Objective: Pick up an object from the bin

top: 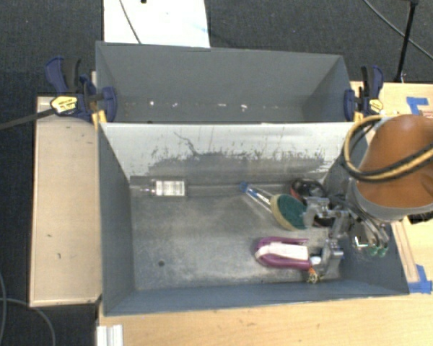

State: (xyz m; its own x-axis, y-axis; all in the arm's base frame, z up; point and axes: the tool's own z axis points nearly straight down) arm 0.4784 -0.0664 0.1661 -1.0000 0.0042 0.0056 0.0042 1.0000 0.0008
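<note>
At bin (119,265) front-rt, purple-white obj (281,253) lies just beside tool (323,259), grip state can't tell.

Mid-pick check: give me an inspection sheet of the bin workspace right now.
Surface: grey metal bin, floor scuffed.
Job's things: purple-and-white object, front right, at the gripper.
Clutter: clear vial back left; teal-headed brush and small dark item right of centre.
Grippers: gripper low at the purple-and-white object's right end; contact cannot be told.
Cables: yellow cable looped over the orange wrist cover.
Surroundings: dark carpet.
</note>
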